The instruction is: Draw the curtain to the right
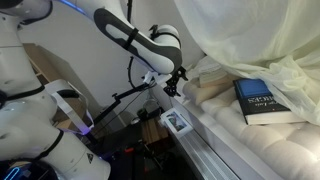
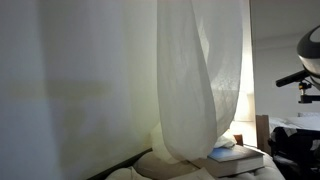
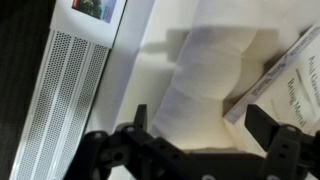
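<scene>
My hand [image 3: 200, 115] hangs spread wide and empty; I judge the curtain [image 2: 200, 80] light and limp, best pinched at a gathered fold.

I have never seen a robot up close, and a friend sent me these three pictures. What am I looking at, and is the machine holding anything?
The white jointed machine is a robot arm, steered by a person. At its end sits the tool, which has two fingers that pinch. Two pictures come from cameras standing in the room. The third comes from a camera on the arm's wrist, so the tool's dark fingers show at the bottom of it. A sheer cream curtain hangs over a padded cushion, and a dark-blue book lies on the cushion. The tool is open and holds nothing; in the wrist view, the cushion shows between its fingers.
</scene>
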Controlling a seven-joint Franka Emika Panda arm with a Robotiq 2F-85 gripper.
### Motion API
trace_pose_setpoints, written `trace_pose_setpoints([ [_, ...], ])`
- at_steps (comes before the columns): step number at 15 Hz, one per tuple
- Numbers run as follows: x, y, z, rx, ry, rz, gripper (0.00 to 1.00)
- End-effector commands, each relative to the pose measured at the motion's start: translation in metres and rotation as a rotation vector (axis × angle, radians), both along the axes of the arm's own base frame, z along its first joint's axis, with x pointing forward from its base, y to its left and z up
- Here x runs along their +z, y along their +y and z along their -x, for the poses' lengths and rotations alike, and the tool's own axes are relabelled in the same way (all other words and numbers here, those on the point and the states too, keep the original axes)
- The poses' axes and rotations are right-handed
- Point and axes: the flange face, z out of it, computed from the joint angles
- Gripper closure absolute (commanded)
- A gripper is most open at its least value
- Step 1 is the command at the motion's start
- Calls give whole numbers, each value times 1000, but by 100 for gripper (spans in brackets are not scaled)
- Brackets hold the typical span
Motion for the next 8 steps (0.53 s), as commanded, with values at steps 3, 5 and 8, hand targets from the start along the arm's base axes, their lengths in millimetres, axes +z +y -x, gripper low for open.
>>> trace_pose_setpoints([
  [3, 35, 53, -17, 156, -98, -31, 0],
  [5, 45, 63, -27, 171, -160, -30, 0],
  [8, 58, 78, -44, 174, -282, -21, 0],
])
